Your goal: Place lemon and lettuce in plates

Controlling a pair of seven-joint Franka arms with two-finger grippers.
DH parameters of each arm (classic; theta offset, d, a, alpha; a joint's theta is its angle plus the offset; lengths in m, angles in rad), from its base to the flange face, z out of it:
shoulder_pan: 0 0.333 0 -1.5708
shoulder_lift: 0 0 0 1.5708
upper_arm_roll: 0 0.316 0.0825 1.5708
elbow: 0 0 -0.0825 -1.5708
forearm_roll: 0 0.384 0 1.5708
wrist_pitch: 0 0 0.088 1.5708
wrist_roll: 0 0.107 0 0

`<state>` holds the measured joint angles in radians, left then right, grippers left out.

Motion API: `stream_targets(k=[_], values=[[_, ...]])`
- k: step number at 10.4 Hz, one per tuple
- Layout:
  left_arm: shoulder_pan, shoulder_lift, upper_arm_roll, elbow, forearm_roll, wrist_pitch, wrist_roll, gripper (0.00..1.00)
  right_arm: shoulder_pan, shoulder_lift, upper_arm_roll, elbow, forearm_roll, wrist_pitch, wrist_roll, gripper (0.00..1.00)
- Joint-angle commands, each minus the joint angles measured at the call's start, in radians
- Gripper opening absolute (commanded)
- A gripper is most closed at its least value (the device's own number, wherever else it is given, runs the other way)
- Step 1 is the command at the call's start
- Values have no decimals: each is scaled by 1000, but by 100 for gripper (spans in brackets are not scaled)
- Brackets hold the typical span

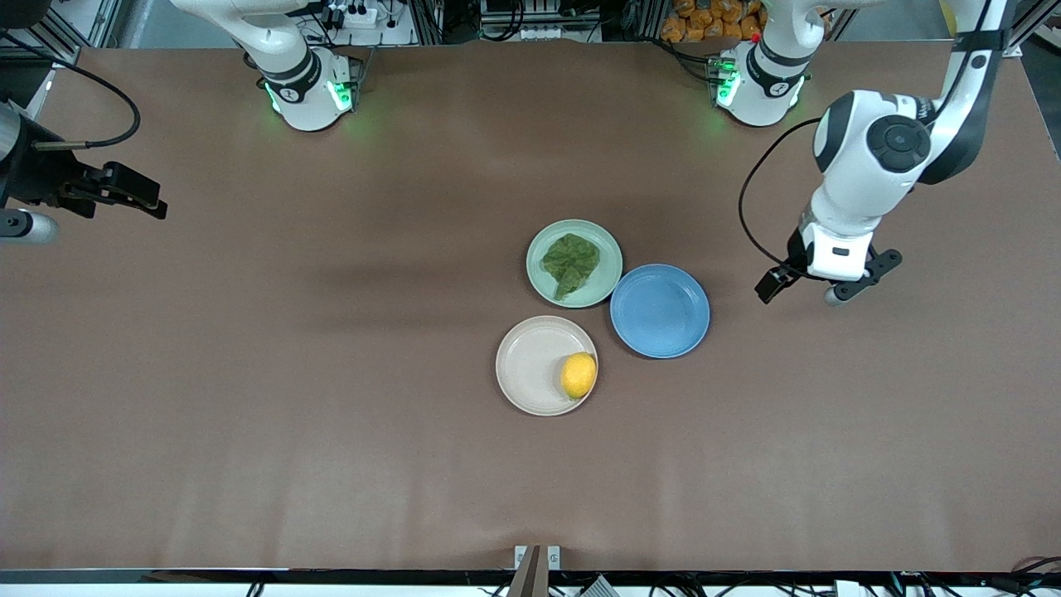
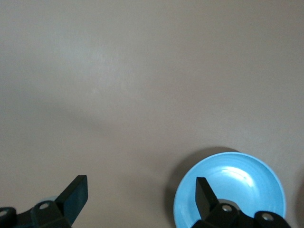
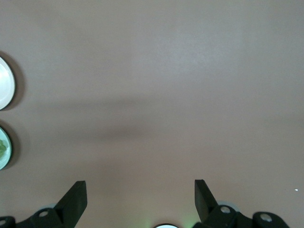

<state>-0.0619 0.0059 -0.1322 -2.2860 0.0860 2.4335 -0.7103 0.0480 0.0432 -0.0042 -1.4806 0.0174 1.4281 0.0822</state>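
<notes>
On the brown tabletop both arms hang clear: the left tool spread wide and empty over bare surface beside the blue plate, the right tool likewise spread and empty at its own end. The 2 plates look filled: the lettuce lies in the mint plate, the lemon in the beige plate. By my judgement nothing remains.

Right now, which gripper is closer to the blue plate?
Left. The left gripper hovers open just beside the blue plate, toward its own end; the right gripper waits open at the table's edge.
</notes>
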Motion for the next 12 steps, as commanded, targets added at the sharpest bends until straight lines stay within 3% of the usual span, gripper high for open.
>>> stream_targets(k=[1, 3, 5, 7, 9, 12], values=[[39, -24, -4, 86, 18, -121, 299, 100, -37, -29, 33, -20, -20, -1, -13, 100], [53, -4, -1, 282, -33, -342, 483, 100, -45, -32, 30, -20, -20, -1, -15, 100], [57, -4, 0, 420, -141, -476, 503, 100, -62, -45, 32, -20, -20, 2, -24, 100], [56, -12, -3, 538, -132, -592, 508, 100, -68, -60, 36, -12, -20, 14, -22, 100], [56, -7, 2, 708, -127, -794, 575, 100, -79, -86, 33, -14, -17, 14, -39, 100], [59, -9, 3, 784, -68, -861, 597, 100, -77, -127, 30, -36, -16, 31, -55, 100]])
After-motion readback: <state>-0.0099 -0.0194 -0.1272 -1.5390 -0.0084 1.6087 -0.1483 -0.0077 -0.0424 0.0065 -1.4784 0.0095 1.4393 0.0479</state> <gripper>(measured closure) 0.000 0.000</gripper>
